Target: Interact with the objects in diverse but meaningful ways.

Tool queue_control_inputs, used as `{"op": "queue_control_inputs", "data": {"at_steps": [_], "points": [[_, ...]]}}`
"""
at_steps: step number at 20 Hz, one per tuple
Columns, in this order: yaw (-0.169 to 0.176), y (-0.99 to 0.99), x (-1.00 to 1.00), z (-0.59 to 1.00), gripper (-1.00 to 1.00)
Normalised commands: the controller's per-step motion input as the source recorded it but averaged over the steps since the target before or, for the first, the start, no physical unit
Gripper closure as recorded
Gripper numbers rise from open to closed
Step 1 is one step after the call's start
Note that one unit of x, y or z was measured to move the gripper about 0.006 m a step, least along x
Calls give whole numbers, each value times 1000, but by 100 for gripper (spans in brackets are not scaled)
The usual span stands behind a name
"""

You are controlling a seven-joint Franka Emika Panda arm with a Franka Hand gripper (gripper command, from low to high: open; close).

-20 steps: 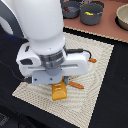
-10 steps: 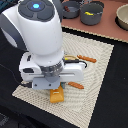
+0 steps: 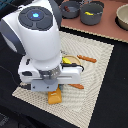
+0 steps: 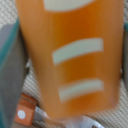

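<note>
While the arm is hanging low over the woven mat (image 3: 95, 75), the entries are reading as follows.

Item: orange ridged bread slab (image 3: 54, 96), lying directly beneath the tool and showing at its near edge in the exterior view.
Close view: the same slab (image 4: 75, 55) is filling the wrist picture, its pale ridges running crosswise and its long axis running along the frame's height.
Tool: hidden under the white arm body in the exterior view; dark shapes are flanking the slab in the wrist view, but whether they are pressing on it I cannot tell.
Key relation: slab sitting between the fingers' line, straight below the wrist, so a coming move is turning on vertical travel only, as I am judging it.
Neighbours: orange-handled cutlery (image 3: 88, 59) lying far-right of the slab, on the mat; grey pots (image 3: 91, 13) standing well apart at the far edge.
Change: the arm is sitting lower and nearer than half a second back; the slab is moving nearer and a little left along with it.
</note>
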Motion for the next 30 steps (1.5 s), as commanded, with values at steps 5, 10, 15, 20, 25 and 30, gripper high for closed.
{"op": "queue_control_inputs", "data": {"at_steps": [5, 10, 15, 20, 25, 30], "points": [[-52, 26, 71, 885, -100], [-10, 520, 151, 920, -100], [-7, 745, 225, 618, -100], [-1, 787, 0, 87, -100], [-1, 731, 0, -58, -100], [0, 383, -185, -290, -100]]}}
